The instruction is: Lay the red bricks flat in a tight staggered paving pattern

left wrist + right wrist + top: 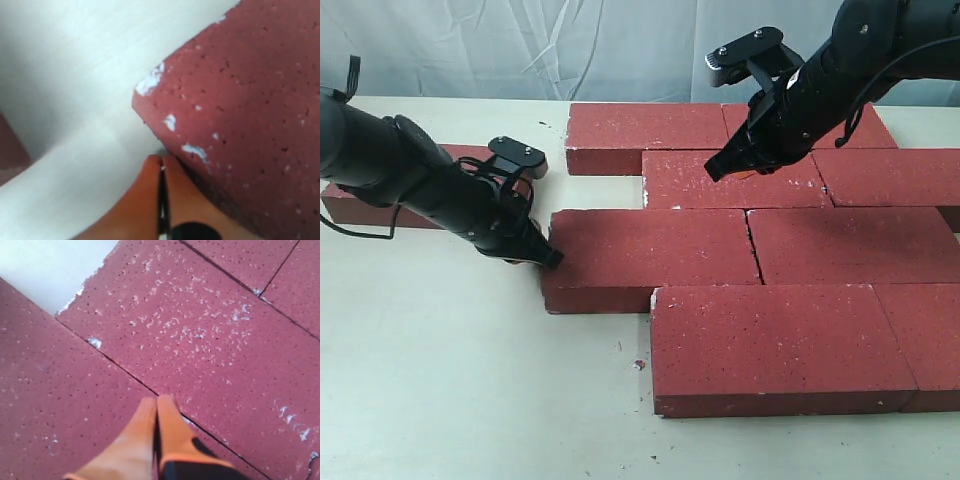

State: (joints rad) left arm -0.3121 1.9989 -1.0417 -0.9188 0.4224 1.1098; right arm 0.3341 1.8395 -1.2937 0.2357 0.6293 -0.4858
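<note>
Both closed | left gripper [553, 259] by red bricks [650, 250] | right gripper [712, 172] perhaps touching

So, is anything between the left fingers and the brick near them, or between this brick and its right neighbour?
Nothing visible. The shut left fingers sit right at the left end of the brick, and only a thin crack separates it from the next brick.

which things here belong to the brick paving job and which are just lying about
Job: red bricks laid together; lone brick behind the left arm; left end effector and right end effector, both shut.
Just lying about: brick crumb on the table; white curtain.
</note>
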